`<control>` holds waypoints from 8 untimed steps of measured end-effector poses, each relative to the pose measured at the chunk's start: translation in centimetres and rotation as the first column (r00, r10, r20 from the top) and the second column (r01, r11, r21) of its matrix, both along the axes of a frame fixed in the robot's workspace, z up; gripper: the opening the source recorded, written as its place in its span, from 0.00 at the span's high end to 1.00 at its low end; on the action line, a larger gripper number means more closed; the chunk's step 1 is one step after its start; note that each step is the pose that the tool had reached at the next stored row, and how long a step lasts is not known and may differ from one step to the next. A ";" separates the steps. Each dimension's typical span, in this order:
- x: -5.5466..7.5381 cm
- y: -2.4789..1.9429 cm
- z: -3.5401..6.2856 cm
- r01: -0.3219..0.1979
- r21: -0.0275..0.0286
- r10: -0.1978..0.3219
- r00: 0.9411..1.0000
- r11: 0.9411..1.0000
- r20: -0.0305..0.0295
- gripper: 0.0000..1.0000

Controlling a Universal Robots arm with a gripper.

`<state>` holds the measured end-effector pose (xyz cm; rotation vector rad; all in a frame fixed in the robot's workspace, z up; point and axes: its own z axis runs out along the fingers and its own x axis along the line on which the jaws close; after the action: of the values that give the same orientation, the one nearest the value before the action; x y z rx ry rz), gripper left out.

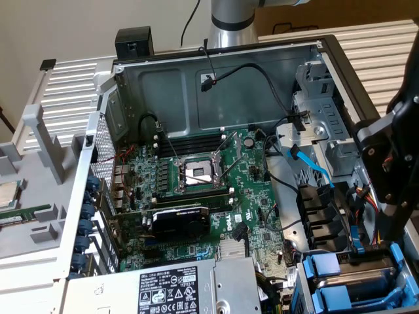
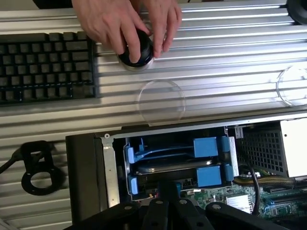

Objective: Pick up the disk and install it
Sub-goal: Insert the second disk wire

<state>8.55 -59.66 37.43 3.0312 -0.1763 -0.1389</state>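
While the end effector (image 2: 165,211) sits closed and empty at the wrist view's edge, mostly cut off, I see the disk (image 2: 175,165) seated in the case's drive bay, half hidden between blue carriers (image 1: 357,284); two hands grip a black knob (image 2: 136,52) on the tabletop (image 2: 230,57)

One keyboard (image 2: 45,67), two hands (image 2: 127,24) — two blue carriers (image 2: 177,160).

Metal, plastic and circuit board

The table (image 2: 230,43) is ribbed, matt silver metal; the disk (image 2: 172,165) shows dull grey metal in bright blue, smooth plastic; the computer case (image 1: 262,85) is bare grey sheet steel.
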 end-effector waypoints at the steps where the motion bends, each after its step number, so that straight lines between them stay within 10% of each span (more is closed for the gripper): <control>1: -0.1 -0.01 -0.02 -0.003 0.001 0.003 1.000 1.000 0.002 0.89; 8: -1.0 -0.02 -0.11 -0.023 0.027 0.022 1.000 0.999 0.010 0.89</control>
<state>7.57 -59.67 37.32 3.0607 -0.1421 -0.1259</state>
